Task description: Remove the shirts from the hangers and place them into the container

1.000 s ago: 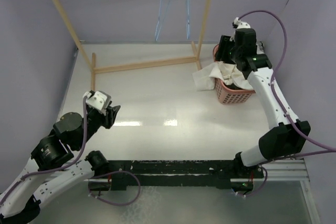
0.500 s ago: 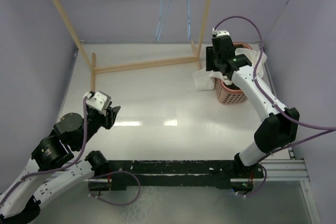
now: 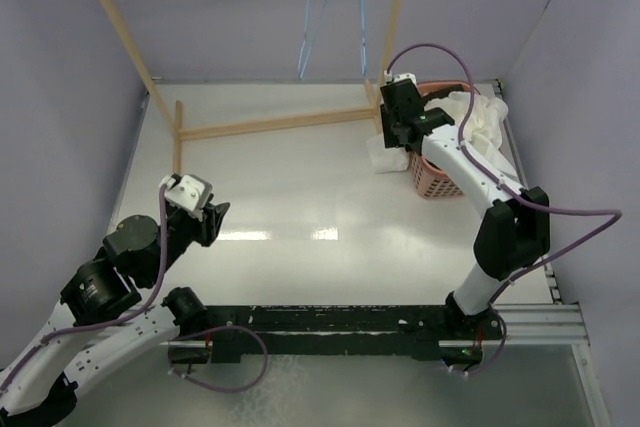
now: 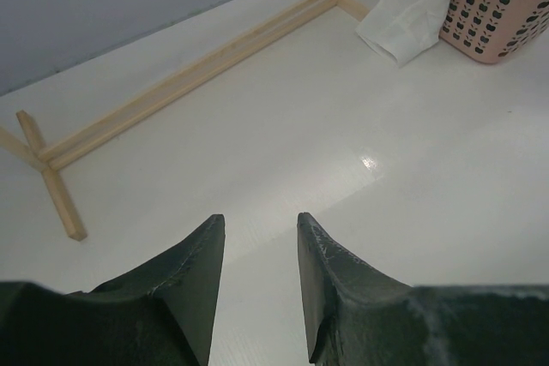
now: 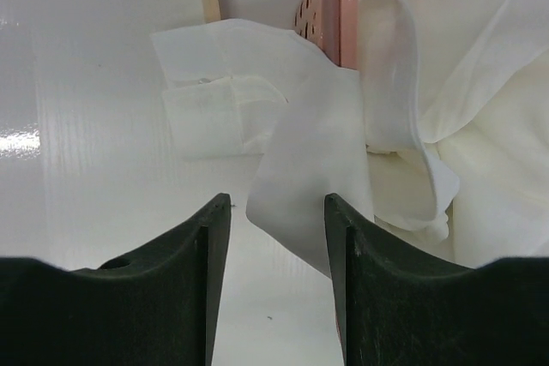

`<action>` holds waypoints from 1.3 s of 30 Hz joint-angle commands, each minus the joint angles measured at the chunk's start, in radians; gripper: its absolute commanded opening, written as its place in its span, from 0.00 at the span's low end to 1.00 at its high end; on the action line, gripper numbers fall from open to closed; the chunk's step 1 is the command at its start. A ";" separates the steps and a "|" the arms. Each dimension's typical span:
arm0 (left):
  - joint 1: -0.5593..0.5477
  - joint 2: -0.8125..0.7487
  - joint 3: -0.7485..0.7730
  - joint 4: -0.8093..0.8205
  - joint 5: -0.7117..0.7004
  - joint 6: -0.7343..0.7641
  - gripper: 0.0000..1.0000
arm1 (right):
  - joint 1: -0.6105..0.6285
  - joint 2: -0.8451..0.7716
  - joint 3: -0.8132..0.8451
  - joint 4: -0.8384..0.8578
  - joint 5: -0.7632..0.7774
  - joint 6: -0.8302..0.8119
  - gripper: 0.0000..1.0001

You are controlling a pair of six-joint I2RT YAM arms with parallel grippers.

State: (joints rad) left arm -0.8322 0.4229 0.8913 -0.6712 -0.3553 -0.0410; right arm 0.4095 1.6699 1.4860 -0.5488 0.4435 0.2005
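The white shirt (image 3: 478, 115) lies heaped in the pink container (image 3: 437, 183), and one sleeve (image 3: 383, 157) spills over the container's left rim onto the table. My right gripper (image 3: 395, 137) hovers at that rim with its jaws open. In the right wrist view a loose fold of the white shirt (image 5: 310, 179) hangs just beyond the right gripper (image 5: 276, 201), beside the container's rim (image 5: 347, 6). My left gripper (image 3: 218, 212) stays raised at the left, and in its wrist view it (image 4: 260, 220) is open with nothing in it. Two light-blue hangers (image 3: 318, 7) hang bare from the rack.
The wooden rack's base rail (image 3: 270, 124) runs across the far side of the table. Its right upright rises close to the container. Purple walls close in on the left, the back and the right.
My right gripper has swung left from above the container to its left rim, over the hanging sleeve, and its jaws have narrowed a little. The left arm has not moved.
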 commanded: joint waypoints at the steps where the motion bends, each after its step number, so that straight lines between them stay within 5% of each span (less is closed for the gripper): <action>1: -0.002 -0.011 -0.001 0.041 -0.010 -0.013 0.44 | 0.012 0.007 0.004 0.001 0.077 -0.009 0.49; 11: -0.002 -0.020 -0.003 0.038 -0.014 -0.016 0.44 | 0.019 0.041 0.000 0.002 0.180 0.004 0.25; 15: -0.003 -0.020 -0.006 0.044 -0.016 -0.014 0.44 | 0.024 0.019 -0.043 0.033 0.150 0.014 0.01; 20: -0.004 -0.019 -0.006 0.044 -0.016 -0.014 0.44 | 0.026 -0.003 -0.079 0.050 0.066 0.041 0.00; 23: -0.003 -0.020 -0.008 0.046 -0.020 -0.016 0.44 | 0.035 -0.031 -0.134 0.093 -0.022 0.082 0.33; 26: -0.003 -0.020 -0.011 0.048 -0.018 -0.017 0.45 | 0.036 -0.034 -0.208 0.196 -0.074 0.098 0.46; 30: -0.004 -0.017 -0.008 0.046 -0.017 -0.014 0.44 | 0.040 0.023 -0.217 0.259 -0.174 0.096 0.55; 39: -0.004 -0.023 -0.007 0.042 -0.024 -0.014 0.45 | 0.049 0.238 -0.139 0.307 -0.224 0.115 0.57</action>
State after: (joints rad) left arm -0.8322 0.4095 0.8848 -0.6689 -0.3683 -0.0418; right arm 0.4534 1.8496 1.2964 -0.2810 0.2394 0.2848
